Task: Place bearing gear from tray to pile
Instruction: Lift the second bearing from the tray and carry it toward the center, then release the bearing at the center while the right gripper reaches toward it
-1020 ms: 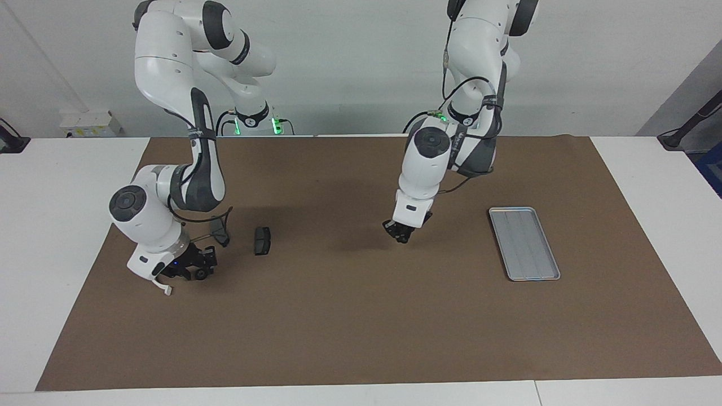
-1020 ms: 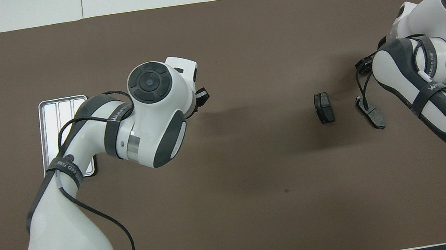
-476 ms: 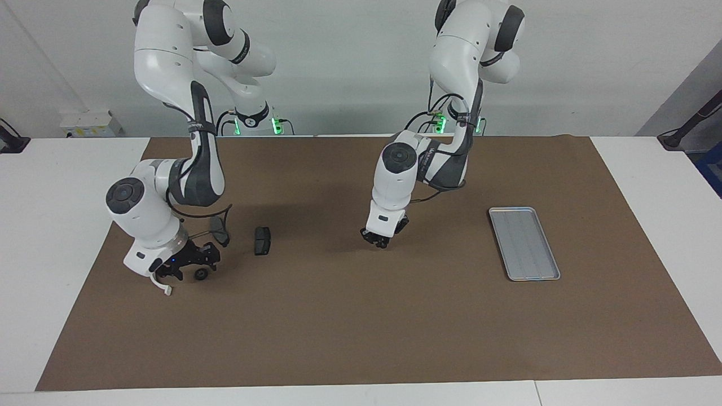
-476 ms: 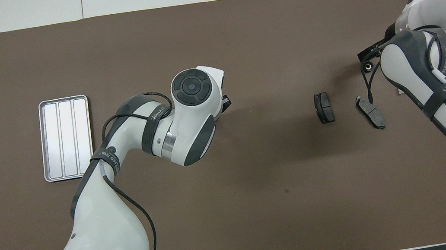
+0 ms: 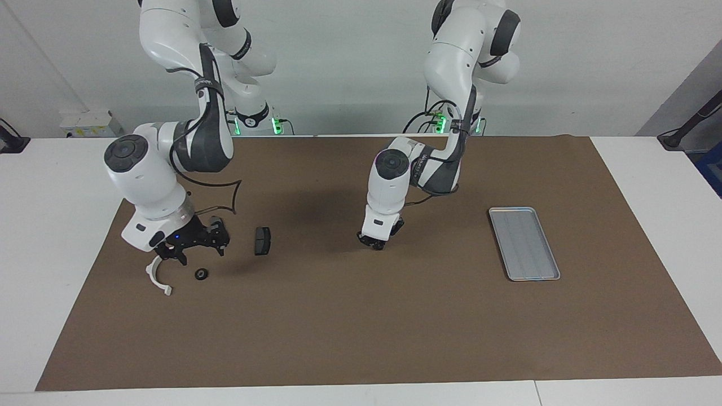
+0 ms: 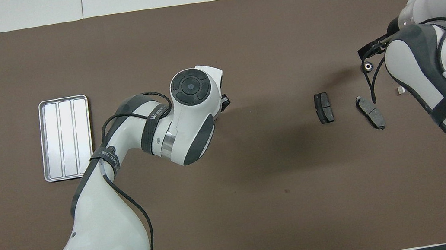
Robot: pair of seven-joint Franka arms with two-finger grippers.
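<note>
Jaws first: the right gripper (image 5: 192, 248) hangs open and empty well above the gear (image 5: 201, 274), and the left gripper (image 5: 377, 243) is shut on something small, low over the middle of the mat (image 5: 361, 338).

That small dark ring of a gear lies flat on the mat at the right arm's end, toward the mat's edge away from the robots. It sits free, nothing touching it. Just beside it, closer to the mat's short edge, lies the white bracket (image 5: 158, 277), an open half-circle. One dark pad (image 5: 262, 240) lies a little nearer the robots and toward the mat's middle; the second pad (image 6: 370, 112) shows clearly from overhead, mostly hidden by the gripper in the facing view.

Over at the left arm's end, the tray (image 5: 524, 243) holds nothing, its ribs bare from end to end.

So the gear is out of the tray and down among the pile's parts: I'd call the placing nearly done. What looks left is only for the left gripper to open and let go, now that the right arm has lifted clear.
</note>
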